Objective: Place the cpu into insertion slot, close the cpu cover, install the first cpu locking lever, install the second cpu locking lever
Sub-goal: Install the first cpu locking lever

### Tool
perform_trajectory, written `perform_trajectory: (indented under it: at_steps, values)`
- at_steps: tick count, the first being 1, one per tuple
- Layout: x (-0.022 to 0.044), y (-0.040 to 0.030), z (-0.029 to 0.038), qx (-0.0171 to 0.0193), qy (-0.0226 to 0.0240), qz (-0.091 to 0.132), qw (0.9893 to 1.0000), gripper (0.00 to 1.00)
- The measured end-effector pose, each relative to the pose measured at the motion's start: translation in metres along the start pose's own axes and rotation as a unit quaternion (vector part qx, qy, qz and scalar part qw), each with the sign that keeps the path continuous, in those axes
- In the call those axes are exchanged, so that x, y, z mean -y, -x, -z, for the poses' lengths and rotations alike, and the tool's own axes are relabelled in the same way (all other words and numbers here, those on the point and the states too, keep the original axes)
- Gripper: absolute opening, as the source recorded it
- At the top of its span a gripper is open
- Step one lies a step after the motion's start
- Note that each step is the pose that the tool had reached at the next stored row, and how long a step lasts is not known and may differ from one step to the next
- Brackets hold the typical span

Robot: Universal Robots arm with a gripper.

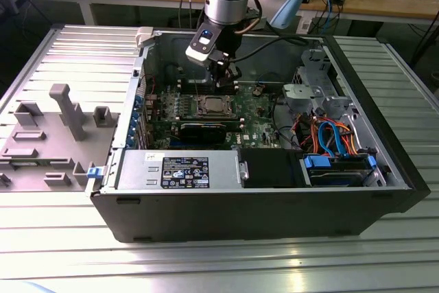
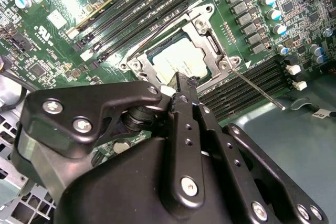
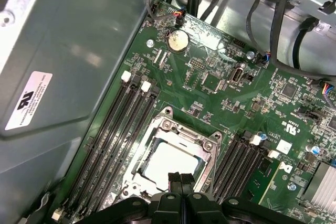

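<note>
Closest to the lens in the second wrist view, the gripper is hanging low over the insertion slot. Its fingers are lying pressed together, with nothing pinched between them. The cpu is sitting flat in the slot, and the cpu cover is lying down around its pale face.

I am judging the work to be at the lever stage. One locking lever is angling out from the socket corner over the memory slots, apparently unlatched. I cannot tell whether the opposite lever is hooked.

To do this step well, I am treating the joined fingertips as a single pusher:

- Contact the lever rod near its free end, not at the hinge.
- Press down and inward in one smooth arc until the rod is passing under its retaining tab.
- Keep all load off the chip face and the cover frame.
- Stay clear of the upright capacitors beside the socket.

In the exterior view, I am watching the gripper for any side drift above the green circuit board.
</note>
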State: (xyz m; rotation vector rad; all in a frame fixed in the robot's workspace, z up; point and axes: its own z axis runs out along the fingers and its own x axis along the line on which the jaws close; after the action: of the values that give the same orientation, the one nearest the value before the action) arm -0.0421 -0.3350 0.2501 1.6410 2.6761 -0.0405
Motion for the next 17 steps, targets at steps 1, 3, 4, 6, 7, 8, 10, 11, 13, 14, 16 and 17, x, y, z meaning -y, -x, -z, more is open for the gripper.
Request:
perform_trajectory:
  at_steps: [1, 3, 4, 6, 7, 8, 10, 11, 13, 14, 16, 17]
  values:
    - [0.0000, 0.0000, 0.0001, 0.0000, 0.0000, 0.000, 1.0000, 0.11]
    - [0.0000, 0.0000, 0.0003, 0.0001, 0.0000, 0.002, 1.0000, 0.11]
    - [0.0000, 0.0000, 0.0003, 0.0001, 0.0000, 0.003, 1.0000, 0.11]
    - [0.0000, 0.0000, 0.0004, 0.0002, 0.0001, 0.008, 1.0000, 0.11]
    - [0.0000, 0.0000, 0.0004, 0.0003, 0.0001, 0.012, 0.9999, 0.11]
    - [0.0000, 0.0000, 0.0004, 0.0004, 0.0002, 0.015, 0.9999, 0.11]
    - [0.0000, 0.0000, 0.0004, 0.0006, 0.0003, 0.024, 0.9997, 0.11]
    - [0.0000, 0.0000, 0.0004, 0.0006, 0.0004, 0.026, 0.9996, 0.11]
    - [0.0000, 0.0000, 0.0004, 0.0008, 0.0005, 0.036, 0.9994, 0.11]
    - [0.0000, 0.0000, 0.0004, 0.0009, 0.0006, 0.041, 0.9992, 0.11]
    - [0.0000, 0.0000, 0.0004, 0.0010, 0.0007, 0.047, 0.9989, 0.11]
    - [0.0000, 0.0000, 0.0004, 0.0011, 0.0008, 0.052, 0.9986, 0.11]
